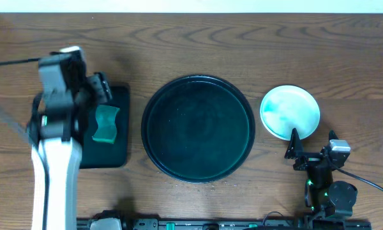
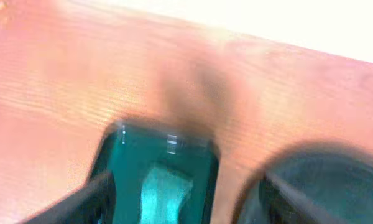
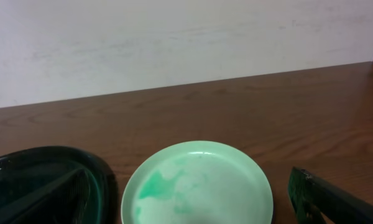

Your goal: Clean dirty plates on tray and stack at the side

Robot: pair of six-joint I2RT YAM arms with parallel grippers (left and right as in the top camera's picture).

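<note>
While I am watching from overhead, the left gripper (image 1: 101, 88) is hanging over the rectangular dark tray (image 1: 118, 152), which is carrying a teal sponge (image 1: 106, 122). Its jaws are standing apart, though the wrist view is blurring. The round tray (image 1: 154, 137) is sitting mid-surface (image 1: 198, 38), showing only its glossy floor. Just right of it, a mint plate (image 1: 290, 112) with teal smears is lying on the wood. The right gripper (image 1: 311, 145) is waiting beside it, jaws apart.

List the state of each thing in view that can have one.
Round tray: empty.
Plate: smeared teal, on the table right of the round tray, ungripped.
Sponge: lying on the rectangular tray, ungripped.
Left gripper: open, above the sponge.
Right gripper: open, empty, near the plate.
</note>
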